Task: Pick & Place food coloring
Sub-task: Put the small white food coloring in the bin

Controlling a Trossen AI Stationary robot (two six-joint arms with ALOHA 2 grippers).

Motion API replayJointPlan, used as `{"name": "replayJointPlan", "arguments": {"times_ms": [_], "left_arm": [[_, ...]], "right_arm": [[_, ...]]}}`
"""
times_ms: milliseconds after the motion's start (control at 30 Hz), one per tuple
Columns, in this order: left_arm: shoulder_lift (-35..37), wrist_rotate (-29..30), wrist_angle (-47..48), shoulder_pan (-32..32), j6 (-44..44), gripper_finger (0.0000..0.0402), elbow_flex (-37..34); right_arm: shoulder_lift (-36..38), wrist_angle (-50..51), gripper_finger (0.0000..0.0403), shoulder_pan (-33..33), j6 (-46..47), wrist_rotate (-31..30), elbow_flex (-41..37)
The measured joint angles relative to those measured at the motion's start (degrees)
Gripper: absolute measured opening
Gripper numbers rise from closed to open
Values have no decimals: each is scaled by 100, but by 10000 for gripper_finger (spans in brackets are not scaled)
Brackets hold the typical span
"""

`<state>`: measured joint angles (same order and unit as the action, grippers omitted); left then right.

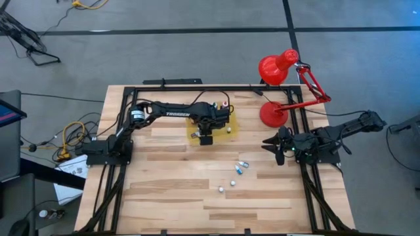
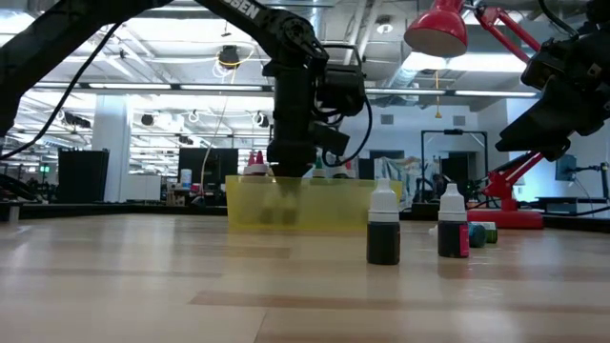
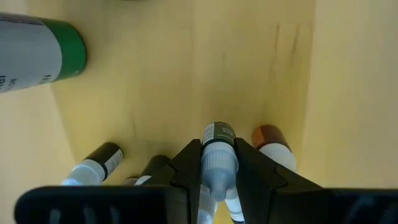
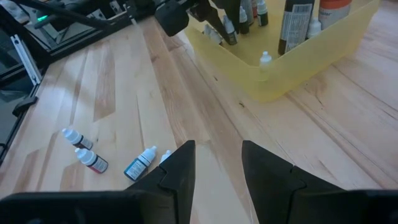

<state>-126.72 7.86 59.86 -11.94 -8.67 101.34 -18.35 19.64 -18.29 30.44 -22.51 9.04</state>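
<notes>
The food coloring is small dropper bottles with white caps. Four lie or stand on the bare table [image 1: 243,165], [image 1: 233,183], [image 1: 222,189]; two of them stand upright in the low view [image 2: 383,224], [image 2: 453,221]. Others stand in a yellow translucent bin [image 1: 228,128], [image 2: 329,202]. My left gripper [image 3: 219,177], [image 1: 207,133] reaches down into that bin and is shut on one small bottle [image 3: 219,134]. My right gripper [image 4: 217,165], [image 1: 275,147] hovers open above the table's right side, right of the loose bottles [image 4: 140,163]. My left gripper pinches a small dropper bottle between its two fingers at the whitish cap end [image 3: 219,163], coming from above and pointing down into the bin. The bottle's dark-labelled body [image 3: 219,132] points down below the fingers. Whether its base touches the bin floor cannot be told.
A larger green-capped bottle [image 3: 43,46] and other small bottles [image 3: 96,165], [image 3: 272,142] stand close around the held one in the bin. A red desk lamp [image 1: 279,88] stands at the far right, near the right arm. Bare wood lies left of and in front of the bin.
</notes>
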Motion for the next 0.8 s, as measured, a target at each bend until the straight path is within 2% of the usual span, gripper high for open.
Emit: {"name": "replayJointPlan", "arguments": {"times_ms": [167,533,800], "left_arm": [[0,-4,-83,17,96,73,0],[2,-4,-137,155,118,143,0],[393,-7,-126,254,110,148,0]], "right_arm": [[-2,1,122,0,1,1,0],[0,0,122,-1,1,0,0],[0,0,122,-1,0,1,0]]}}
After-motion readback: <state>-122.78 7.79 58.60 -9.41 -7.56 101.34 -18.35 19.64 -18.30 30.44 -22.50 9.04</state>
